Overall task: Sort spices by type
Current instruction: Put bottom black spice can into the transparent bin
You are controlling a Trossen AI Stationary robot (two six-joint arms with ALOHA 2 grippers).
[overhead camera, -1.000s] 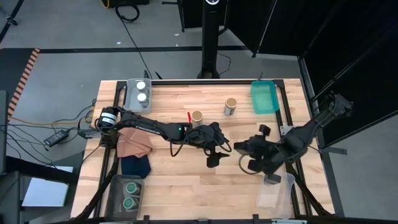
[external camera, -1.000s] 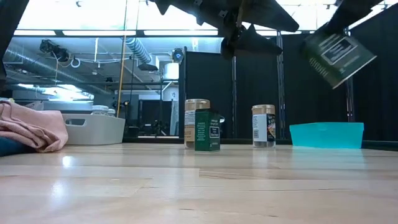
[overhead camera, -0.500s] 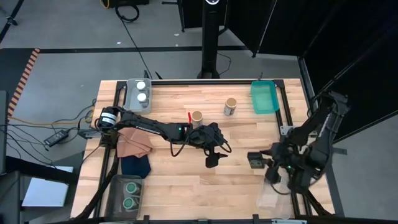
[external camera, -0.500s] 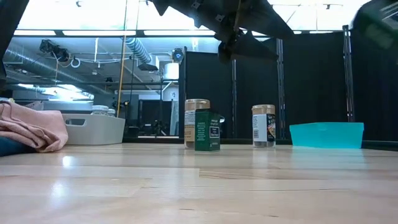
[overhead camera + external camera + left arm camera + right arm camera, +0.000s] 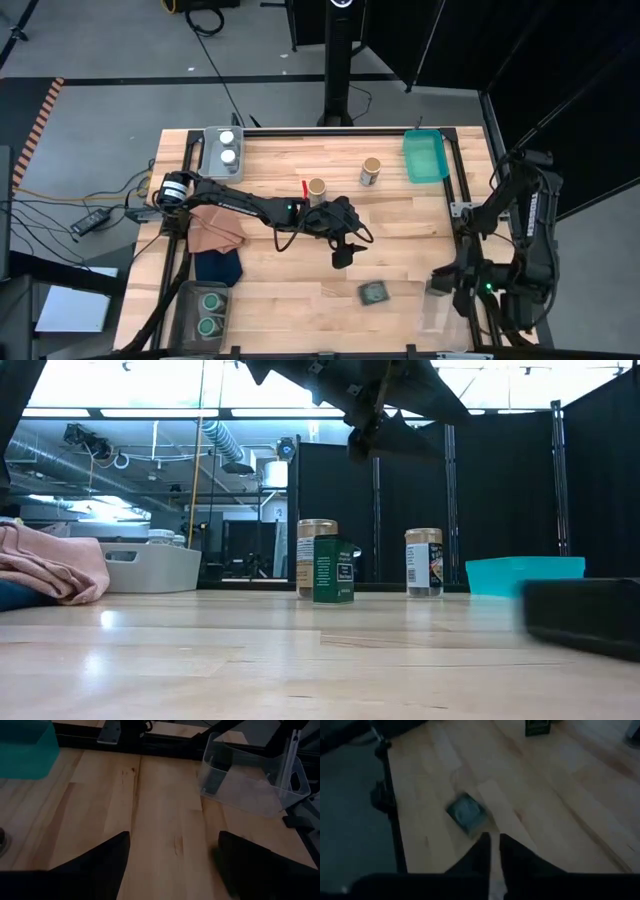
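Your left gripper (image 5: 343,256) hovers mid-worktop (image 5: 280,290), jaws released and holding nothing, just where it hung a second ago. Just left of it stands a tan-lidded jar (image 5: 317,188) with an upright black tin (image 5: 333,570) in front of it; the low view shows that tin's green label, which you cannot make out from above. The second tan-lidded jar (image 5: 371,172) stands right of it, toward the teal tray (image 5: 425,156).

What has changed lies to the gripper's right: the black tin (image 5: 374,293) your right arm carried a second ago now lies flat on the worktop, between the left gripper and the clear bin (image 5: 440,310). The right wrist view shows it lying alone (image 5: 466,812). Your right gripper (image 5: 494,851) has pulled back to that bin, jaws nearly closed on nothing.
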